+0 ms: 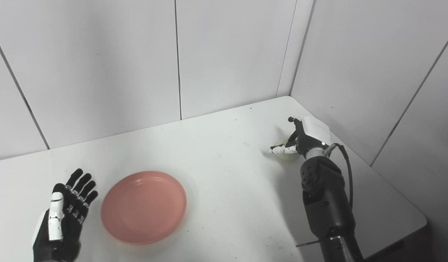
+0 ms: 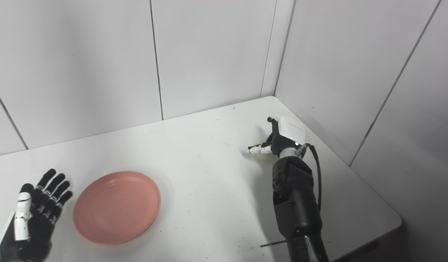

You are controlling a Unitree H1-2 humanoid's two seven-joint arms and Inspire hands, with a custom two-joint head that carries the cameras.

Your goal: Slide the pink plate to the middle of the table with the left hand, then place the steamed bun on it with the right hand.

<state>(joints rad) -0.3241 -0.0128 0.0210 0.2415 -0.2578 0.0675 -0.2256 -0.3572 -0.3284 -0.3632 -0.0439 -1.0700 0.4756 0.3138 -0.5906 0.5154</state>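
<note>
white table | speckled top | grey panelled walls behind

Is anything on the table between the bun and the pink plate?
Nothing visible: only bare table lies between the steamed bun under the right hand and the pink plate.

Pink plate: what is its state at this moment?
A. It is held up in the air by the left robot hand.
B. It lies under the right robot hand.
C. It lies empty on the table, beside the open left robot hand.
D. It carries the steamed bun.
C: the pink plate lies bare on the table, with the left robot hand spread open beside it, not touching.
</note>
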